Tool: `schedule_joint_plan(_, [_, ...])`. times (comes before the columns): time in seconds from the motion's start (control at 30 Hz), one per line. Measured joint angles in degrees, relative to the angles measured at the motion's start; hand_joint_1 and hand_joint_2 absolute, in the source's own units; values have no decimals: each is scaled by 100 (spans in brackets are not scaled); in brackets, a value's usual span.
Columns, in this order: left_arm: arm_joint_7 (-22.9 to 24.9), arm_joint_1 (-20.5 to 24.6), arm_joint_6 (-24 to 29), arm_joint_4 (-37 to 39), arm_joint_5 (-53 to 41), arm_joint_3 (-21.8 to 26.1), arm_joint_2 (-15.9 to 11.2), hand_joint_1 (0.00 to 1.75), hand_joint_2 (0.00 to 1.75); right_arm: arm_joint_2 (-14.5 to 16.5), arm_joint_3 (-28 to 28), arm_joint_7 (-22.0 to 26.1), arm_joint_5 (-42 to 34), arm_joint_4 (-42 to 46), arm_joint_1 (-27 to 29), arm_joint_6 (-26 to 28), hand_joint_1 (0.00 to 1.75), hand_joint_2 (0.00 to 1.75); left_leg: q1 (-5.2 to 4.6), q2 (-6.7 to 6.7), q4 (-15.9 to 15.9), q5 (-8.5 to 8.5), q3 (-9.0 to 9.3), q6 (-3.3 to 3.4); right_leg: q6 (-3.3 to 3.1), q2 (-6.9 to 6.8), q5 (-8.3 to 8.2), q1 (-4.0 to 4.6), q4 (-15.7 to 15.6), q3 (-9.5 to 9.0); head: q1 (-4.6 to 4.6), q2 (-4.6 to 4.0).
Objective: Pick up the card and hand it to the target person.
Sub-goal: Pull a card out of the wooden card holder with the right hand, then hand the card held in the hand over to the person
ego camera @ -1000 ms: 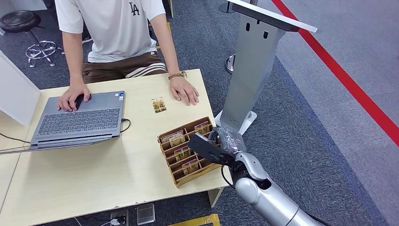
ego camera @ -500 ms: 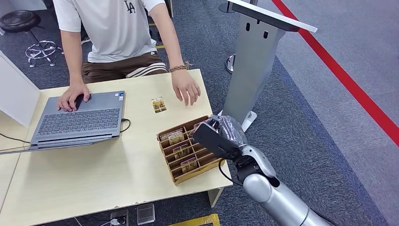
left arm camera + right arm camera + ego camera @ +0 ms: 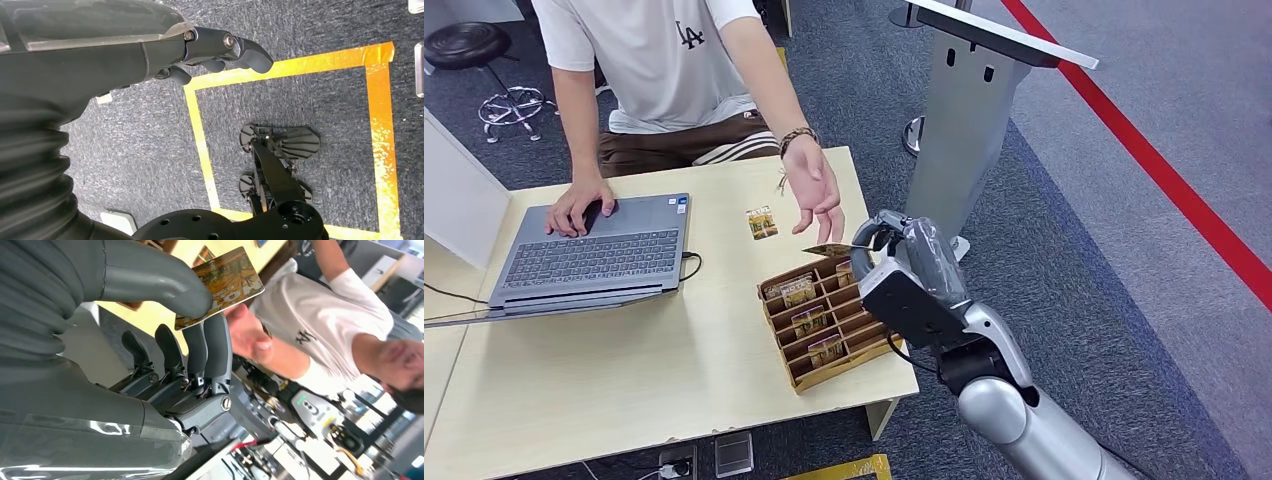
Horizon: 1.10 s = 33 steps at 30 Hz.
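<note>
My right hand (image 3: 902, 268) is raised above the wooden card rack (image 3: 824, 318) and pinches a gold-brown card (image 3: 826, 250) between thumb and fingers. The right wrist view shows the card (image 3: 225, 284) held flat under the thumb, pointing toward the person. The person in a white T-shirt (image 3: 664, 60) sits behind the table. Their open hand (image 3: 816, 194) hovers just beyond the card's far edge, apart from it. Another card (image 3: 761, 222) lies on the table. My left hand (image 3: 220, 50) hangs over the floor, its fingers curled with nothing in them.
An open laptop (image 3: 594, 252) sits at the table's left under the person's other hand (image 3: 576, 206). The rack holds several more cards. A grey metal stand (image 3: 964, 130) rises just right of the table (image 3: 604, 380). Red floor tape (image 3: 1164, 170) runs at the far right.
My right hand has lifted the card out of the rack and up toward the person. The person's hand has risen off the table and reached toward the card.
</note>
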State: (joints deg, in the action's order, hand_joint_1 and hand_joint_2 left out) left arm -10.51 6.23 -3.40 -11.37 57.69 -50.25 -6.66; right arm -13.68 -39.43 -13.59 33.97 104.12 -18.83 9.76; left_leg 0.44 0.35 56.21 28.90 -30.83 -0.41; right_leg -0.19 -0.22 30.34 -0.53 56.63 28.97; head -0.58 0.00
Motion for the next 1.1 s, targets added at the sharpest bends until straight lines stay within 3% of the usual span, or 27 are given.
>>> schedule_joint_plan(0.2, [0,-18,48,0,6,0,6,0,175,5,1,187,650,29,4,520,138,175,0,0,0,0,0,0,0,0,0,0,0,0,-1,0])
schedule_joint_plan(0.37, [4,-17,57,0,6,-2,27,0,175,35,4,441,2141,18,24,1555,138,175,0,0,0,0,0,0,0,0,0,0,0,1,-4,0])
schedule_joint_plan(0.5, [11,-10,62,0,6,-7,48,0,175,81,4,528,2751,-66,46,2021,138,175,0,0,0,0,0,0,0,0,0,0,0,1,-2,0])
schedule_joint_plan(0.67, [16,-2,92,0,6,-53,73,0,175,170,-5,570,2915,-343,67,2258,138,175,0,-1,0,0,0,0,0,-1,0,0,0,0,1,0])
schedule_joint_plan(0.93, [65,11,116,0,6,-63,78,0,175,260,-30,671,2504,-688,75,2394,138,175,0,-1,0,0,0,0,0,-1,0,0,0,0,-3,0])
schedule_joint_plan(1.07, [129,11,170,0,-3,-67,78,0,175,295,-51,687,2427,-783,75,2398,7,175,0,-1,0,0,0,0,0,-1,0,0,0,0,-2,0])
schedule_joint_plan(1.1, [141,11,190,0,-11,-74,78,0,175,302,-58,688,2415,-807,74,2398,3,175,0,-1,0,0,0,0,0,-1,0,0,0,-1,-1,0])
